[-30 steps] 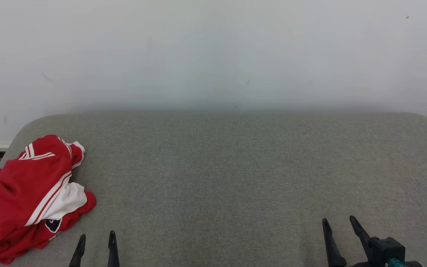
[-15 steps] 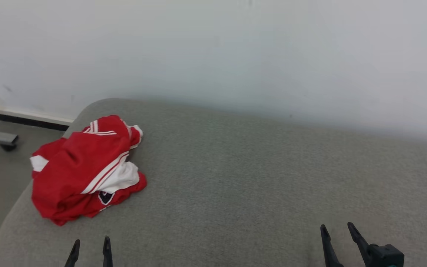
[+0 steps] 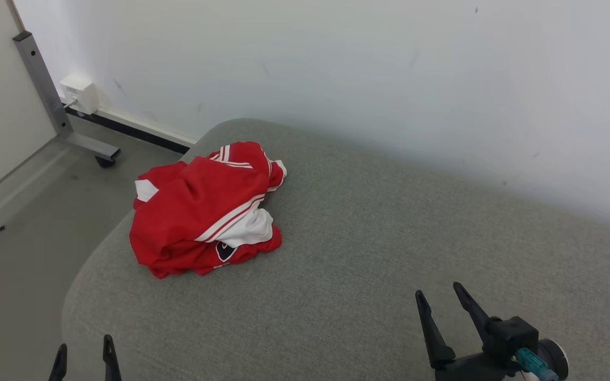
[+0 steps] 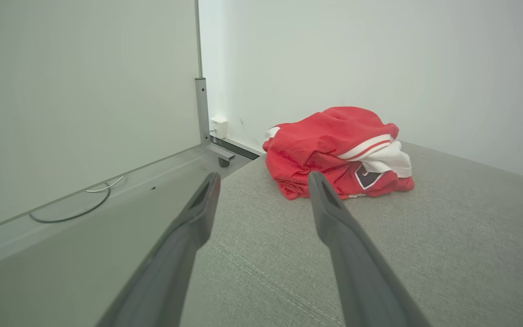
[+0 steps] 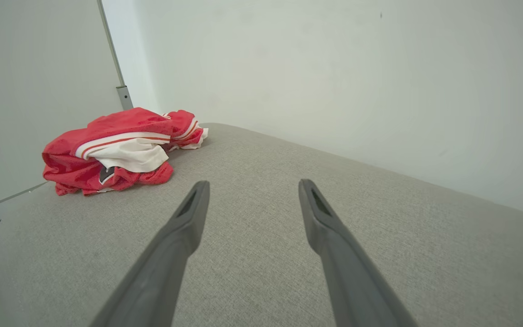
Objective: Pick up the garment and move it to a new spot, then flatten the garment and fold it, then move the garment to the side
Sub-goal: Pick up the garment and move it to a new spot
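The garment (image 3: 204,211) is a crumpled red piece with white stripes and a dark badge, bunched near the left end of the grey upholstered surface (image 3: 368,254). It appears ahead of my left gripper (image 4: 263,179) as a red heap (image 4: 334,145), and to the upper left of my right gripper (image 5: 250,186) as the same garment (image 5: 116,150). In the head view my left gripper (image 3: 83,349) sits open at the lower left, well short of the cloth. My right gripper (image 3: 440,293) stands open at the lower right, empty, far from the garment.
A white wall (image 3: 368,74) runs behind the grey surface. To the left lies bare floor (image 3: 24,233) with a metal frame leg on a caster (image 3: 61,116) and a wall socket box (image 3: 80,92). A cable (image 4: 75,206) lies along the left panel's base.
The head camera has swung to the left, so the garment now sits nearer the picture's middle and the floor and frame leg have come into view. Both grippers remain open and empty.
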Robot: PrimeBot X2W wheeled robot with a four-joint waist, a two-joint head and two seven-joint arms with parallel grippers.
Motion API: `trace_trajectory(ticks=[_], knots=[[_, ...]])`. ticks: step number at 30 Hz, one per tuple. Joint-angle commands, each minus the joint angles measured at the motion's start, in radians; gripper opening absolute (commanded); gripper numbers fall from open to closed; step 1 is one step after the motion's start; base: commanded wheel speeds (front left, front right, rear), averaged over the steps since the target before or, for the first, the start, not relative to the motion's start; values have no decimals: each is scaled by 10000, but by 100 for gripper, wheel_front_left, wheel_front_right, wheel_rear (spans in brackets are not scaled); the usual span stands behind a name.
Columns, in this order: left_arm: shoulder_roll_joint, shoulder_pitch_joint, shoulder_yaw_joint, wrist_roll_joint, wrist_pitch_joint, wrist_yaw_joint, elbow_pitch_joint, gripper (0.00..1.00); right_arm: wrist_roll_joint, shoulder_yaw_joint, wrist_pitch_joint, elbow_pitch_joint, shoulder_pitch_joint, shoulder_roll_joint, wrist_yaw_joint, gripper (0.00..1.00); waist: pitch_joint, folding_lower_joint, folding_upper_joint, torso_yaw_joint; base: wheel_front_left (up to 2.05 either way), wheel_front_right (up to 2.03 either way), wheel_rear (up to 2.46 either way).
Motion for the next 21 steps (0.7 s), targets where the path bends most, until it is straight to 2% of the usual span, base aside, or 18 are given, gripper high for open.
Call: trace_trajectory(ticks=[1,15,21], knots=[[-21,177,17,-13,-31,1,-35,100,10,15,20,7,-66,-22,-21,100,227,0,0,223,0,0,0],[-188,501,177,-149,-33,338,-686,100,271,615,-168,495,-685,-21,-21,100,420,0,0,358,0,0,0],[13,-527,-192,-238,319,30,-33,100,325,415,-275,536,-448,-22,-21,100,396,0,0,315,0,0,0]])
